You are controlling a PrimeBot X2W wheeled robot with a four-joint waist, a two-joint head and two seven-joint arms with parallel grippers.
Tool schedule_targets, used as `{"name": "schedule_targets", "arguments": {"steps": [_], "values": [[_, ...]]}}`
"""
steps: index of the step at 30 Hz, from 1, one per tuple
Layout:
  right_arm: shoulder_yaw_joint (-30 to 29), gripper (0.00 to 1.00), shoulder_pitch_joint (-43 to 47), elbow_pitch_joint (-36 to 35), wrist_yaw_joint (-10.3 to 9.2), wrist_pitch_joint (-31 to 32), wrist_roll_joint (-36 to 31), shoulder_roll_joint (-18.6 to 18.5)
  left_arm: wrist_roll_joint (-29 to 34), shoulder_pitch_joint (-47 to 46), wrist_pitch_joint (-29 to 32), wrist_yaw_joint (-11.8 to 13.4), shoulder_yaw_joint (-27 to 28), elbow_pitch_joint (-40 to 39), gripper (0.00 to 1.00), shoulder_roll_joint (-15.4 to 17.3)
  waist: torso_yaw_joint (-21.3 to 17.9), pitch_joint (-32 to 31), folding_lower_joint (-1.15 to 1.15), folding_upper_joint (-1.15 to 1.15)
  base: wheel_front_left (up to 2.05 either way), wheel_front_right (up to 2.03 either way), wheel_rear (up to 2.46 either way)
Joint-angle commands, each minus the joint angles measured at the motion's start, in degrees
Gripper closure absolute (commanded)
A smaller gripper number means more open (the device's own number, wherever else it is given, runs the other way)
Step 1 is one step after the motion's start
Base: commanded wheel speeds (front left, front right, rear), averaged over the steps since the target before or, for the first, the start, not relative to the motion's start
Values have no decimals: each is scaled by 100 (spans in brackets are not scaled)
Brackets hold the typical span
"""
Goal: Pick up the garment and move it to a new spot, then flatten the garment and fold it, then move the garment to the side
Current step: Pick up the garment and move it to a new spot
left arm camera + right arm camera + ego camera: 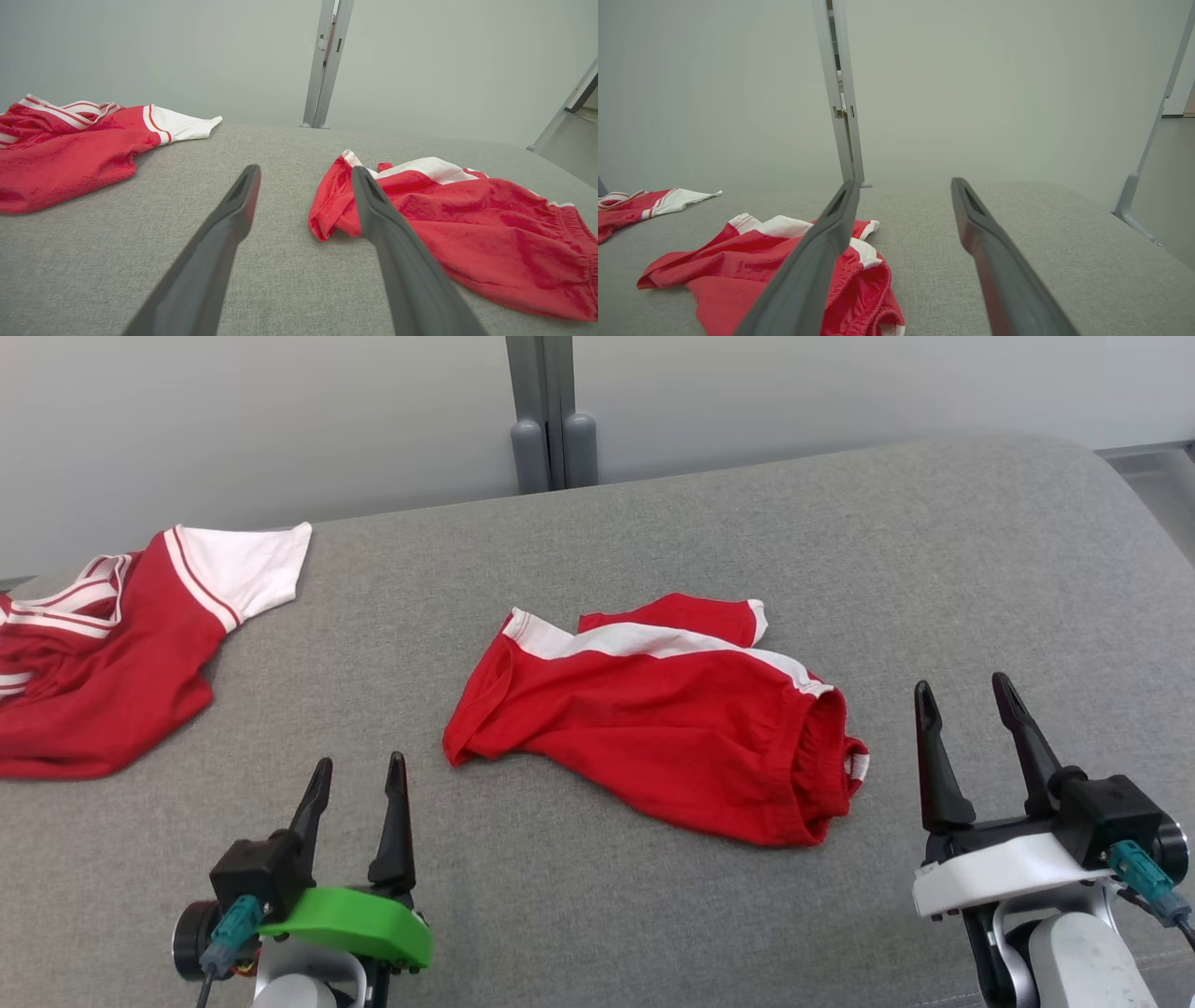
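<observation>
Jersey point(103, 681), red and white, is crumpled at far left on the grey surface point(840, 541). Left gripper point(359, 770) is held at lower left, fingers apart, pointing up-frame. Red shorts point(653, 728) are laid at centre. Right gripper point(963, 689), lower right, is likewise parted.

Even, diffuse light; moderately bright, no glare. Soft, narrow shadows edge the red shorts point(653, 728) on the grey cushion point(653, 541). Head view sharp. Wrist views: wide-angle distortion tilts the wall posts point(840, 116); near fingers point(210, 261) slightly blurred.
</observation>
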Motion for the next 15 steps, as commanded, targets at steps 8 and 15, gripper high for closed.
{"name": "schedule_targets", "arguments": {"steps": [8,15], "values": [[327,0,160,246,-2,-20,381,-16,305,752,-5,35,466,-483,0,-276,44,-180,0,0,0,0,0],[442,0,57,445,-2,-19,433,-14,493,900,-5,-49,618,-520,0,-394,71,-219,0,0,0,0,0]]}}
